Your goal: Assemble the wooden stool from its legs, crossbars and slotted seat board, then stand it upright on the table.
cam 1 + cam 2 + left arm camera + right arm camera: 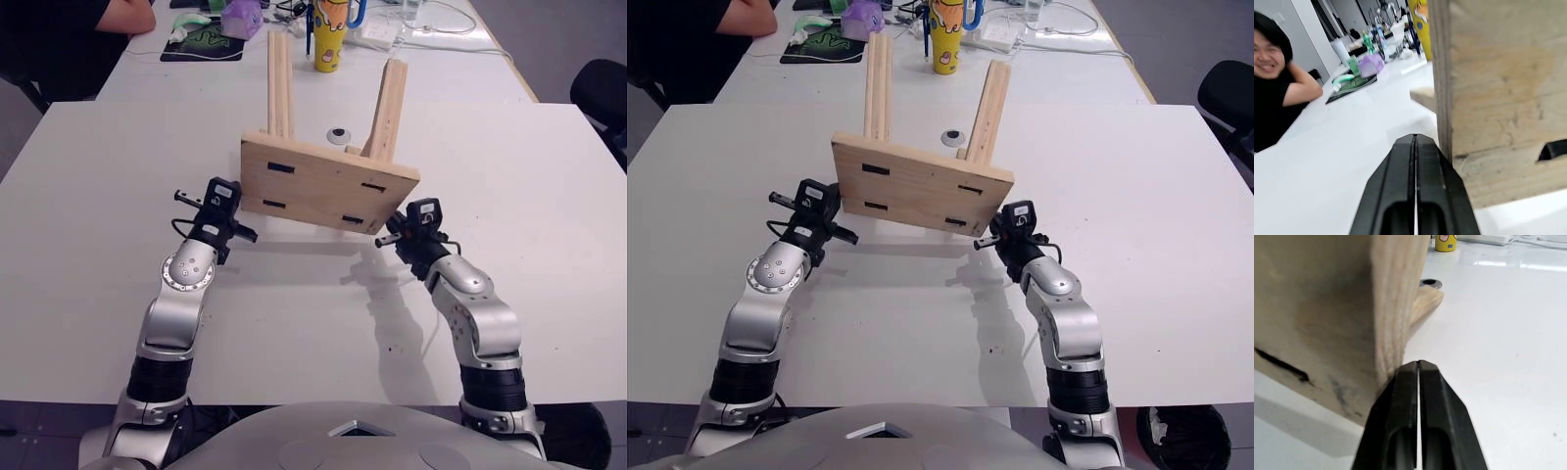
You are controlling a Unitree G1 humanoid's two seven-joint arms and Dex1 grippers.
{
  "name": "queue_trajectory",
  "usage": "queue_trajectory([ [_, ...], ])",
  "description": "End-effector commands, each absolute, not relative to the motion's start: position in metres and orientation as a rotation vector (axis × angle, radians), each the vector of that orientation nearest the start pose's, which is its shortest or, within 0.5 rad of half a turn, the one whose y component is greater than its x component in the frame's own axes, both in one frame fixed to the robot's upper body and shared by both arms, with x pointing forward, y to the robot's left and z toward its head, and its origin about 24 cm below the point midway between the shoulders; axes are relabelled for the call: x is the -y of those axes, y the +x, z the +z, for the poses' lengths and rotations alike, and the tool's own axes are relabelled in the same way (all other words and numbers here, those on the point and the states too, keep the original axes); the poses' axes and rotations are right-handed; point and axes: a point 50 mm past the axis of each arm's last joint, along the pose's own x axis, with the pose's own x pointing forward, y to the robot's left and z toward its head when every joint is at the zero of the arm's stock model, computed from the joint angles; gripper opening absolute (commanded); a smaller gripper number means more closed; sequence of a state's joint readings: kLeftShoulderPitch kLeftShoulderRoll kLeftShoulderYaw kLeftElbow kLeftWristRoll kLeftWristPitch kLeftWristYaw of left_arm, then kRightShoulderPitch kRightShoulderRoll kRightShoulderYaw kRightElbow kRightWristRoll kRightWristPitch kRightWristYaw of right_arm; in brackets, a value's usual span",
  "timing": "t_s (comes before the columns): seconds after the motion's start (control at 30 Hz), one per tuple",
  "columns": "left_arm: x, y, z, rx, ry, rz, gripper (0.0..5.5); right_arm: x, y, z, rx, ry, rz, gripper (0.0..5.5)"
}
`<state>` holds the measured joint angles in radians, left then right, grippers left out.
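Stool seems assembled, though its joints are hard to check, but is held up on its side, pressed between the two grippers. Left gripper and right gripper, both closed and empty, flank the seat board — uprighting remains.

1. The seat board hides where the legs join it
2. The small round object behind it is too small to identify
3. Both wrist views cut the seat board off at their edges
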<state>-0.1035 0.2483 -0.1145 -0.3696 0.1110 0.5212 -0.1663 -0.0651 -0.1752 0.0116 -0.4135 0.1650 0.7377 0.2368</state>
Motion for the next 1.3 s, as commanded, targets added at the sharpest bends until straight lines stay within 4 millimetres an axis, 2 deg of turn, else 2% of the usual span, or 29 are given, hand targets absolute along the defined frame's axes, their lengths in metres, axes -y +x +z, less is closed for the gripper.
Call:
queue_trajectory([
  [0.03,-0.109,0.26,0.123,0.012,0.244,-0.467,0.0,0.106,0.253,0.145,-0.054,0.097,0.599,0.02],
  [0.13,-0.111,0.26,0.126,0.018,0.238,-0.452,0.0,0.107,0.253,0.157,-0.041,0.104,0.608,0.02],
  [0.33,-0.113,0.268,0.158,0.112,0.214,-0.421,0.0,0.106,0.258,0.173,-0.007,0.138,0.612,0.02],
  [0.67,-0.114,0.275,0.174,0.143,0.212,-0.416,0.0,0.109,0.268,0.199,0.067,0.163,0.593,0.02],
  [0.93,-0.128,0.289,0.197,0.202,0.222,-0.359,0.0,0.11,0.274,0.213,0.109,0.183,0.586,0.02],
  [1.03,-0.13,0.299,0.197,0.192,0.236,-0.346,0.0,0.114,0.284,0.208,0.094,0.177,0.556,0.02],
  [1.2,-0.14,0.325,0.165,0.076,0.271,-0.298,0.0,0.13,0.309,0.174,0.024,0.115,0.447,0.02],
  [1.3,-0.146,0.327,0.171,0.153,0.28,-0.254,0.0,0.151,0.315,0.159,0.01,0.037,0.323,0.02],
])
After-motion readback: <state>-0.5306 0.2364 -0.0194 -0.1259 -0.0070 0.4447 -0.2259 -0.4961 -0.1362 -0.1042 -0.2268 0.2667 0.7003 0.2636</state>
